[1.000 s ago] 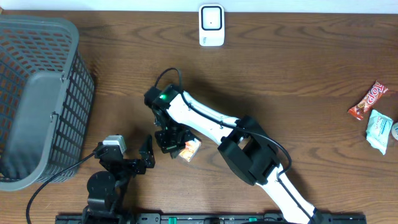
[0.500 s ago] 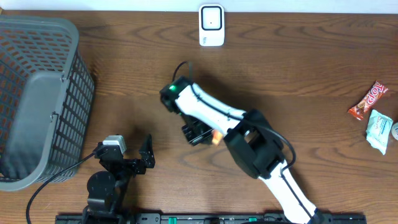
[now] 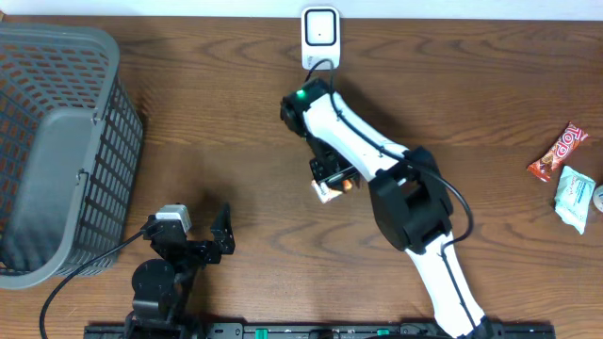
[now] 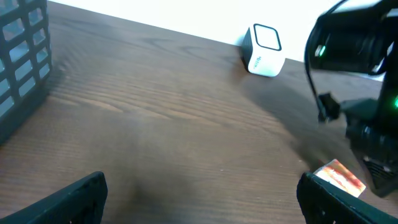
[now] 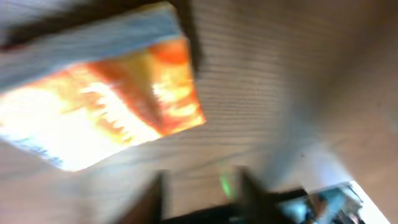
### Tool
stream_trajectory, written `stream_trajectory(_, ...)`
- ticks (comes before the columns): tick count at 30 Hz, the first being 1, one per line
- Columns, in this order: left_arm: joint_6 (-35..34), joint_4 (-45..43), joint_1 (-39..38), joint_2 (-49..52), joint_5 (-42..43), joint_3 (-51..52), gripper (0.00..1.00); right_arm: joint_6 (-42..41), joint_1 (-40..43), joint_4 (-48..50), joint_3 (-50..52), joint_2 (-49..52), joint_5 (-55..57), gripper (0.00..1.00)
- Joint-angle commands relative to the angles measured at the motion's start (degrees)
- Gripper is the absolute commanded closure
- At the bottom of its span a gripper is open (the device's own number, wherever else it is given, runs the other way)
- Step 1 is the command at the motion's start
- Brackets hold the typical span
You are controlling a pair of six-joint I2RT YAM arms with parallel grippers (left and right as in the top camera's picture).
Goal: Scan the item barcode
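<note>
Presumably bound for the far scanner (image 3: pixel 320 38), the orange packet (image 3: pixel 327 192) sits at the right fingers (image 3: pixel 329 173), their grip impossible to tell, while the left fingers (image 4: pixel 68 199) idle open.

Bright, even light on my counter (image 3: pixel 490 104); overhead view sharp. Right wrist view motion-blurred, packet (image 5: pixel 124 106) glaring toward 9 o'clock.

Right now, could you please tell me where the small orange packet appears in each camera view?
Overhead: orange packet just right of centre, below the white scanner.
Left wrist: packet low at the right edge; scanner at top, right of centre.
Right wrist: packet blurred, filling the upper left.
Shared landmark: the scanner, clear in overhead and left wrist.
</note>
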State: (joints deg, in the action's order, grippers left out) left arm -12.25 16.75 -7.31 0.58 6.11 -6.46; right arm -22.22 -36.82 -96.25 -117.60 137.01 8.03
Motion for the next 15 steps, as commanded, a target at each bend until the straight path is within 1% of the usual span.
stream_trajectory(1, -0.52, 1.68, 0.13, -0.35, 0.76, 0.79, 0.02, 3.56, 0.20, 1.36, -2.40, -5.79, -5.40, 0.30)
stream_trajectory(2, -0.52, 1.68, 0.13, -0.35, 0.76, 0.79, 0.02, 5.51, 0.20, 2.16, -2.40, -6.21, -6.71, 0.25)
stream_trajectory(5, -0.52, 1.68, 0.13, -0.35, 0.76, 0.79, 0.02, 10.99, -0.04, 4.22, -2.14, -6.23, -10.10, 0.01)
stream_trajectory(6, -0.52, 1.68, 0.13, -0.35, 0.76, 0.79, 0.02, 11.58, -0.09, 5.53, -1.36, -6.23, -10.10, 0.01)
stream_trajectory(7, -0.52, 1.68, 0.13, -0.35, 0.76, 0.79, 0.02, 11.56, -0.09, 6.12, -0.83, -6.23, -10.12, 0.11)
stream_trajectory(8, -0.52, 1.68, 0.13, -0.35, 0.76, 0.79, 0.02, 11.37, -0.07, 6.29, -0.68, -6.23, -10.12, 0.43)
stream_trajectory(9, -0.52, 1.68, 0.13, -0.35, 0.76, 0.79, 0.02, 10.86, -0.07, 6.32, -0.66, -6.21, -10.10, 0.84)
stream_trajectory(10, -0.52, 1.68, 0.13, -0.35, 0.76, 0.79, 0.02, 9.92, -0.02, 6.47, -0.66, -6.19, -10.12, 0.99)
stream_trajectory(15, -0.52, 1.68, 0.13, -0.35, 0.76, 0.79, 0.02, 8.98, -0.07, 8.70, 0.15, -6.10, -10.12, 0.99)
